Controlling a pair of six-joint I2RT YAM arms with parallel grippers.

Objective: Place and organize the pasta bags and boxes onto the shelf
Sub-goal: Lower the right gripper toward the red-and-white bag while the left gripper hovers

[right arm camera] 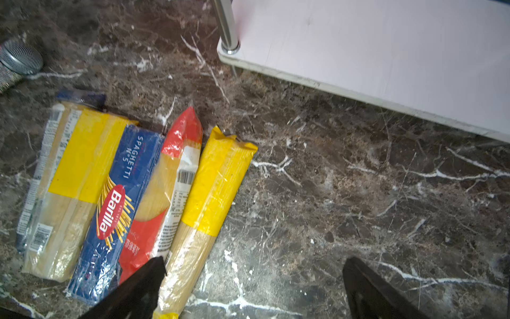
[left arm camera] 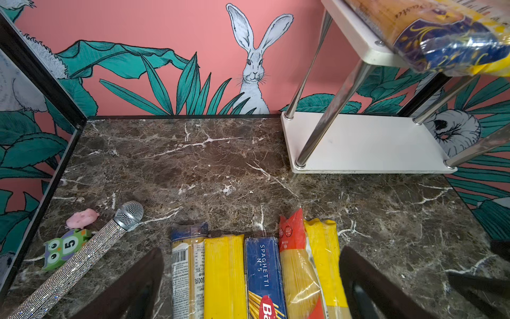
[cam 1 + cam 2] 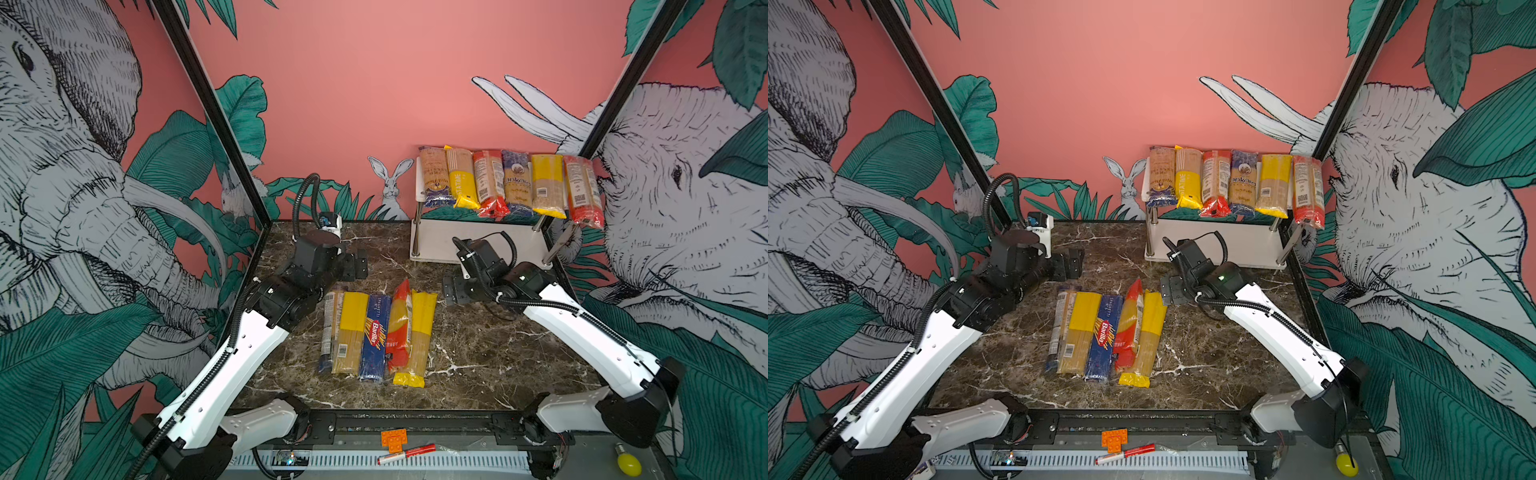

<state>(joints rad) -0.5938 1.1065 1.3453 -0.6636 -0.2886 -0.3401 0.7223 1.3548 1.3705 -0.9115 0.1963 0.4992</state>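
Spread wide and empty at left pincer (image 3: pixel 356 264) and right pincer (image 3: pixel 452 291), poised either side of five long narrow plastic spaghetti packs (image 3: pixel 376 332) lying side by side on the dark marble tabletop (image 3: pixel 478 353), probably gathered for easy pickup, with six more spaghetti packs (image 3: pixel 515 183) beyond, filling the top of the small white metal-posted shelf (image 3: pixel 478 239), lower board bare.
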